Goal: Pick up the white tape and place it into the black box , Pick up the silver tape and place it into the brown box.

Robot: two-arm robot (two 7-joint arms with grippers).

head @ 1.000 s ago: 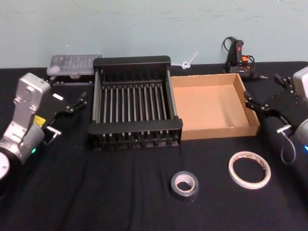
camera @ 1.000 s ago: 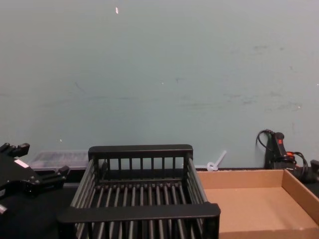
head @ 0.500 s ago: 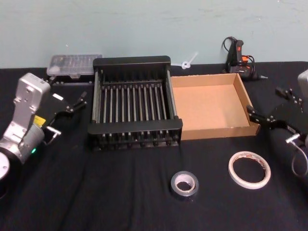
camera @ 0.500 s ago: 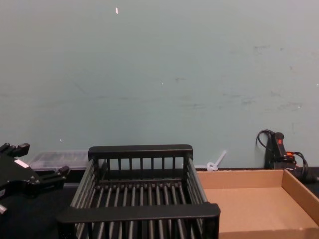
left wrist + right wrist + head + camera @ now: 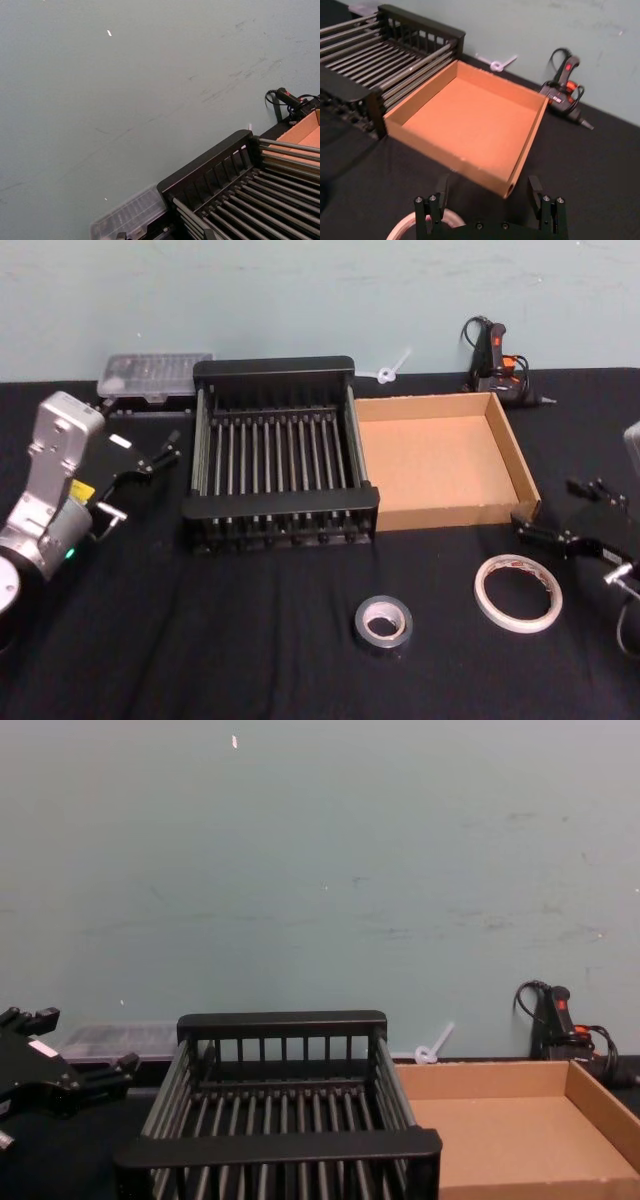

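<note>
Nothing is boxed yet: the white tape (image 5: 518, 592) and silver tape (image 5: 383, 623) lie on the table (image 5: 200, 640), the black box (image 5: 275, 455) and brown box (image 5: 440, 455) are empty, and the right hand (image 5: 560, 512), fingers apart, hovers beside the white roll while the left hand (image 5: 150, 452) idles open.

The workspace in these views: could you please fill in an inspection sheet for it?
Surface: black tablecloth.
Job's things: white tape and silver tape lie flat on the cloth; black box and brown box side by side, both empty.
Clutter: clear plastic case, white clip, glue gun.
Grippers: right gripper open, above and beside the white tape; left gripper open, parked left of the black box.
Cables: glue gun's cord.
Surroundings: pale green wall.
</note>
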